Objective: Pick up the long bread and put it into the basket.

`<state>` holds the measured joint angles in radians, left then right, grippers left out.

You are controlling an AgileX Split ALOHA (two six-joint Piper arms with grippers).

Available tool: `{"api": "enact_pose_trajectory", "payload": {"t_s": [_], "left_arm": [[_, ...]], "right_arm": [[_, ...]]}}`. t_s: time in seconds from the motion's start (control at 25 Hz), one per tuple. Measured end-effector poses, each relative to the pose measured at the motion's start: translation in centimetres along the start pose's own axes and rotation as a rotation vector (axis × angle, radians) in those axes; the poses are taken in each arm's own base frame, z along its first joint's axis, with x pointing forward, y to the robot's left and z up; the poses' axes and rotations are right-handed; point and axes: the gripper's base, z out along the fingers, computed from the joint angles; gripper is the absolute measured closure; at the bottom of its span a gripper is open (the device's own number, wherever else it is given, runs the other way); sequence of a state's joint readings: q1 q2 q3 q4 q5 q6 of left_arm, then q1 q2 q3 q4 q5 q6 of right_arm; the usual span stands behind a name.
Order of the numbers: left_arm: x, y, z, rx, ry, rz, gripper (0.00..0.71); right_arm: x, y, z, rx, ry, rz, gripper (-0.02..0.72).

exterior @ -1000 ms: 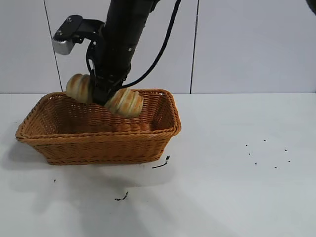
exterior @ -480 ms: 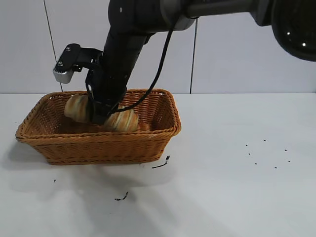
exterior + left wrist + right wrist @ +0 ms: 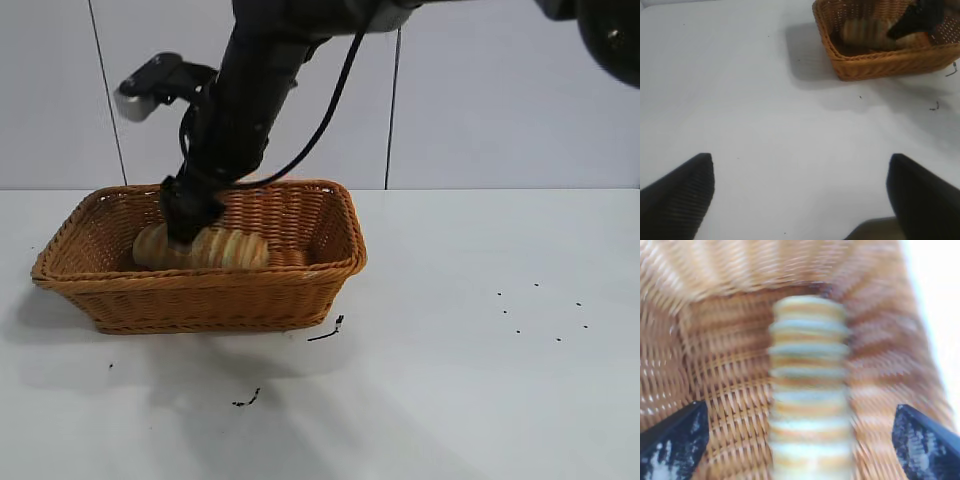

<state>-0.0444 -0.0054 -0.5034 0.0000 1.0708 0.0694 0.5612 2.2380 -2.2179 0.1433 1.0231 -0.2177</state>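
Lying inside the basket [image 3: 330, 262], the long bread [image 3: 205, 248] is being let go by the wide-open right gripper [image 3: 190, 215], which should be lifted next.

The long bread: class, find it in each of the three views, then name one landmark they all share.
Exterior view: the long bread lies inside the basket, left of centre.
Left wrist view: it shows in the basket at the top, right of centre.
Right wrist view: it runs down the middle.
Shared landmark: the basket's woven wall.
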Motion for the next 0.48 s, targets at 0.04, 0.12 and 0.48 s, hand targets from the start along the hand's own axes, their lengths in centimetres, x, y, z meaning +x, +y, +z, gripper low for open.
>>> {"api": "enact_pose_trajectory", "payload": {"t_s": [0.04, 0.12, 0.48], "left_arm": [[0.0, 0.0, 0.0, 0.0, 0.0, 0.0, 0.014], [0.0, 0.0, 0.0, 0.0, 0.0, 0.0, 0.014], [0.0, 0.0, 0.0, 0.0, 0.0, 0.0, 0.014]], "right_arm": [[0.1, -0.8, -0.7, 0.01, 0.007, 0.063, 0.01], [0.4, -2.9, -1.7, 0.041, 0.019, 0.155, 0.01], [5.8, -16.8, -5.2, 0.237, 0.108, 0.44, 0.01]]}}
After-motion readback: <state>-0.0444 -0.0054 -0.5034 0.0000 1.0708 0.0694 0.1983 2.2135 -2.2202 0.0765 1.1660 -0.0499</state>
